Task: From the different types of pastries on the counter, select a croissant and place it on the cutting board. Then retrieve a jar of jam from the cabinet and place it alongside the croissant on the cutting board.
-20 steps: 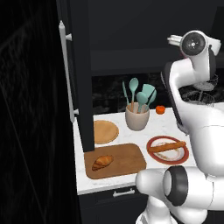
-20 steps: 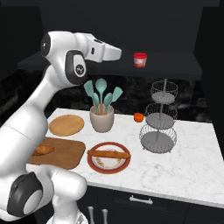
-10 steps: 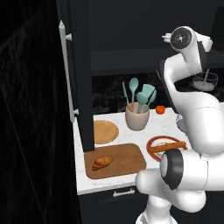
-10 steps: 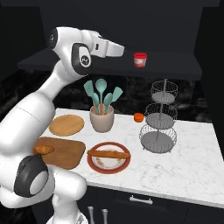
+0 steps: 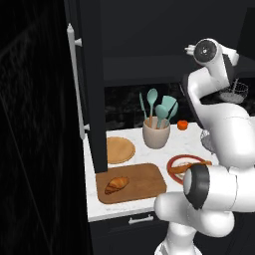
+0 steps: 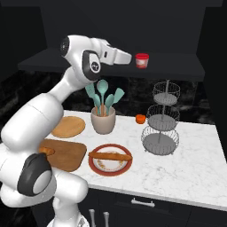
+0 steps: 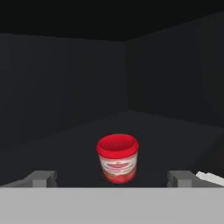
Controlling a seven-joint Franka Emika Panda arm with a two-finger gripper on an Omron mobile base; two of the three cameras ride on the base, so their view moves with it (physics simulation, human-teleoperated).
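Croissant (image 5: 116,185) lies on cutting board (image 5: 144,187) at near left edge of worktop (image 6: 186,164). Baguette-like stick (image 6: 110,156) rests across red-rimmed plate (image 6: 99,167), just right of board. Utensil crock (image 6: 103,120) behind them. Tool (image 7: 113,178) raised to cabinet shelf (image 6: 177,66) level, jaws spread fully, holding nothing. Jar of jam (image 7: 117,158) stands upright on shelf, just ahead, centred between fingertips (image 7: 43,178), not touched.

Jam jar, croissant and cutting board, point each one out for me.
jam jar (image 7: 117,158), hand view, on its pale label band.
croissant (image 5: 116,185), left base view, on its ridged middle.
cutting board (image 5: 144,180), left base view, on bare wood right of the croissant.
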